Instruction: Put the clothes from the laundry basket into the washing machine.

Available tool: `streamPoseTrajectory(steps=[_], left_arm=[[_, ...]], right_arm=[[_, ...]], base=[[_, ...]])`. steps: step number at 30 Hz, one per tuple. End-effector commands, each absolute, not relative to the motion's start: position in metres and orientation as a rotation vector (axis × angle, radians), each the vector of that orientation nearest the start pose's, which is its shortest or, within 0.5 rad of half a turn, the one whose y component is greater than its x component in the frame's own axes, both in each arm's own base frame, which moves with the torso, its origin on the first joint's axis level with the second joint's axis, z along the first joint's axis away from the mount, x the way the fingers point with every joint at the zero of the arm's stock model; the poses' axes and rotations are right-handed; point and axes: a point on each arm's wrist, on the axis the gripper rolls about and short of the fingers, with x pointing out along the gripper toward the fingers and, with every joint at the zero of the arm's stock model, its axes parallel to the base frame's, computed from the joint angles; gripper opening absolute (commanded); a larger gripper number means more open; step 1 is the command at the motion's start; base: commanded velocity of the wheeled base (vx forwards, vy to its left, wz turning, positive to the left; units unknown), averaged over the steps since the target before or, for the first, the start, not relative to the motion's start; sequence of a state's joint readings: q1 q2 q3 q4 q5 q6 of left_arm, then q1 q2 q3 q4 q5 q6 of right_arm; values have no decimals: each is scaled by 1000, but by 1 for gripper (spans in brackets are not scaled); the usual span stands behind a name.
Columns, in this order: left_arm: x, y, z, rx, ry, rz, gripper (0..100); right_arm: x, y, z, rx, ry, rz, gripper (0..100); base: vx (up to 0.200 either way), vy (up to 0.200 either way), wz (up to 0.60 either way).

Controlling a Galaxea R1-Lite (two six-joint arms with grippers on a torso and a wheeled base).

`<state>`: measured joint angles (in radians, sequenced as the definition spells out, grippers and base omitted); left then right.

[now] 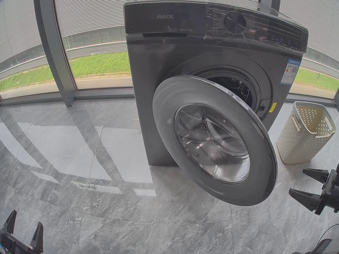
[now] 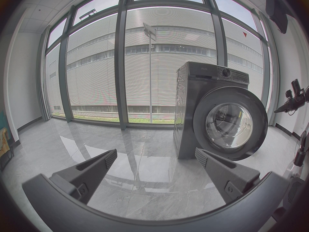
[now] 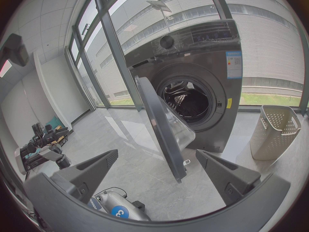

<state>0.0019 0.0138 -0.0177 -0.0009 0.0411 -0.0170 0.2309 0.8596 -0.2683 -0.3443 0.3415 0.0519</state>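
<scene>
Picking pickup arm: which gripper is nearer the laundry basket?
Right. The right gripper hangs just before the laundry basket; the left gripper is far off, past the open door.

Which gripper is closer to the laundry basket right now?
The right gripper, open, just short of the cream laundry basket right of the washing machine. The left gripper is far off on the machine's other side.

The washing machine (door swung wide) stands beyond the open, empty left hand.
</scene>
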Motion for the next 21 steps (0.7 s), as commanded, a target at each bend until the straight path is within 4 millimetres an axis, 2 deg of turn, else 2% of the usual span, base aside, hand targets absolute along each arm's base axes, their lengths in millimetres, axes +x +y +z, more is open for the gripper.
streamPoseTrajectory(steps=[1, 2, 3, 6, 11, 21], left_arm=[[-23, 1, 76, -17, 0, 44, 100], [-23, 1, 76, -17, 0, 44, 100], [-23, 1, 76, -18, 0, 44, 100], [-23, 1, 76, -18, 0, 43, 100], [-23, 1, 76, -18, 0, 43, 100], [-23, 1, 76, -17, 0, 43, 100]], right_arm=[[130, 39, 163, 70, 376, 558, 100], [130, 39, 163, 70, 376, 558, 100], [141, 40, 162, 67, 392, 512, 100], [154, 42, 162, 58, 394, 445, 100], [168, 39, 161, 59, 394, 390, 100], [196, 7, 164, 73, 305, 158, 100]], base=[[0, 0, 0], [0, 0, 0], [0, 0, 0], [0, 0, 0], [0, 0, 0], [0, 0, 0]])
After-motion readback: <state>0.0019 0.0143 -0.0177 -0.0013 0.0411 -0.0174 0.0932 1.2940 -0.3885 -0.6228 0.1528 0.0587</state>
